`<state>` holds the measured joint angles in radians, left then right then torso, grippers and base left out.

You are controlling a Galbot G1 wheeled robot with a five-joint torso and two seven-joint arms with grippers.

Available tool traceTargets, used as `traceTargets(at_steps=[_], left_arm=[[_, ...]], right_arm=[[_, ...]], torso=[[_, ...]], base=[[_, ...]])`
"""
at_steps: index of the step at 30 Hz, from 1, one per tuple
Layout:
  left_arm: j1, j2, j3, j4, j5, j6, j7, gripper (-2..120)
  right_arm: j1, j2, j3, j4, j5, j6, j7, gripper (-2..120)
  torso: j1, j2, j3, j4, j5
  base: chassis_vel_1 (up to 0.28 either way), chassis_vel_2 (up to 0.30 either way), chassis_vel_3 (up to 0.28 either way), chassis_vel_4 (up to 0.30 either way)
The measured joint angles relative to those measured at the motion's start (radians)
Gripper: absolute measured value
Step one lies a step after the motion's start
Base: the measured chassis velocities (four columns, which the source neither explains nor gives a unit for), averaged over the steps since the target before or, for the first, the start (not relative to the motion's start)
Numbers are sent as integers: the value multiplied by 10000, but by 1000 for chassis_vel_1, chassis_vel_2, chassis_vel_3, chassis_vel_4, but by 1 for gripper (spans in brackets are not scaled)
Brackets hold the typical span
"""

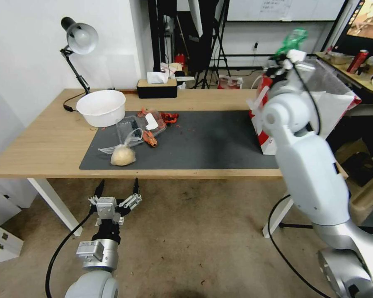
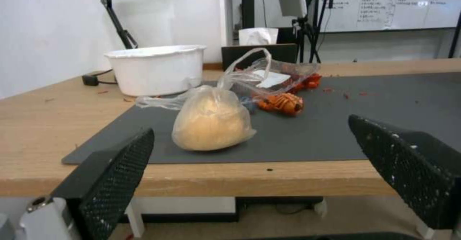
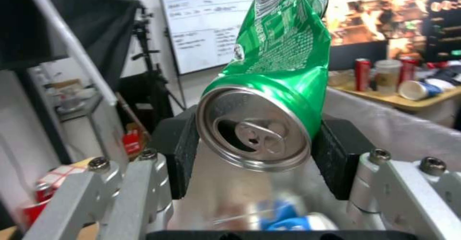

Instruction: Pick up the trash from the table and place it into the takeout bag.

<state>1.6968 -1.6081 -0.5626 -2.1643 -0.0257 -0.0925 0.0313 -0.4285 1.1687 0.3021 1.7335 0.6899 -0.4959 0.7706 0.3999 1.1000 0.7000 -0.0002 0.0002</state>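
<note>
Trash, item one: green can [image 3: 273, 78], crushed, clamped between the pads of my right claw [image 3: 259, 150], which I hold raised over the mouth of the bag [image 1: 340, 99]. From the right wrist view I see blue and white litter lying in the bag below the can.

Item two: bun [image 2: 211, 123] in its clear plastic, lying on the mat [image 1: 219, 140] near the mat's front left corner, close to the table's [image 1: 41, 140] near edge.

Item three: clear tray [image 1: 132, 126] just behind the bun, with orange-red scraps [image 1: 151, 138] beside it and more red bits scattered on the mat.

Item four: white bowl [image 1: 101, 107], upright on the bare wood just off the mat's far left corner.

Bag: white with a red side, standing at the right end of the mat, partly hidden behind my right arm.

Left claw [image 1: 117, 188]: fingers spread wide apart, holding nothing, held slightly above and in front of the table edge, facing the bun.

Other stock: desk lamp [image 1: 78, 39] at the far left corner; black tissue box [image 1: 156, 87] along the far edge.
</note>
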Motion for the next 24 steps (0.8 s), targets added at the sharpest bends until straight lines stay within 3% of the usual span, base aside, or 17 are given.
traceTargets(at_steps=[4,13,16,21,24], left_arm=[[-5,0,35,1,30,0,8,100],[44,0,80,-55,77,0,25,100],[84,0,73,-147,76,3,28,100],[96,0,65,-190,74,5,29,100],[117,0,64,-219,71,7,30,100]], right_arm=[[-105,-118,209,0,239,-77,46,51],[-240,-196,654,4,726,-192,143,82],[-251,-228,787,270,1346,240,-127,96],[-534,-315,659,979,1871,1116,-843,100],[-1221,-482,390,2199,2111,1796,-1832,100]], torso=[[0,1,0,1,0],[2,0,0,2,-1],[2,0,0,2,-3],[1,0,0,2,-4],[1,1,-1,3,-4]], base=[[0,0,0,0],[0,0,0,0],[0,0,0,0],[0,0,0,0],[0,0,0,0]])
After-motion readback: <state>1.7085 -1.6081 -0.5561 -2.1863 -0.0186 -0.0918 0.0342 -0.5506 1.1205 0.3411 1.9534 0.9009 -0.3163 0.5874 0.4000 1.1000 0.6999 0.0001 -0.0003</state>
